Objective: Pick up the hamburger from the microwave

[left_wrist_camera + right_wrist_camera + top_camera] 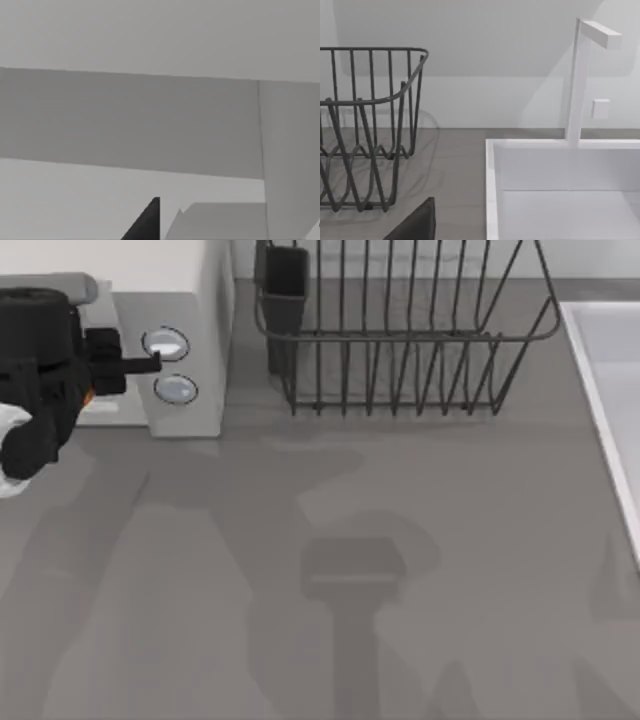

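My left arm is at the counter's (330,640) back-left corner, black wrist body hanging in front of the microwave (205,340), which stands against the back edge there. Left gripper (150,364) points at the microwave's front panel; a thin dark finger tip ends just between the two silver-blue knobs (166,343), upper one and lower one (177,389). Can't tell if those fingers are spread or closed, too little of them shows from above. A small orange bit (89,396) peeks out under the wrist, at the mouth of the cavity; can't tell whether that's the hamburger or part of the arm, so I can't place the burger for sure.

Left wrist cam looks into the microwave (150,120): grey inner walls, lighter floor, one dark fingertip (147,222) at the frame's lower edge, w/ a pale slab (220,220) beside it.

Right of the microwave, along the back edge, sits the dark wire dish rack (400,340), w/ a dark cup-like holder (285,285) at its left end. Counter middle and front show arm shadows only.

At the counter's right edge is a white sink (610,390). Right wrist cam faces it: sink basin (492,190), white faucet (580,75) rising from the rear rim, rack (370,125) beside it, and one dark fingertip (417,222) of my right gripper low in frame. Can't tell its state either.
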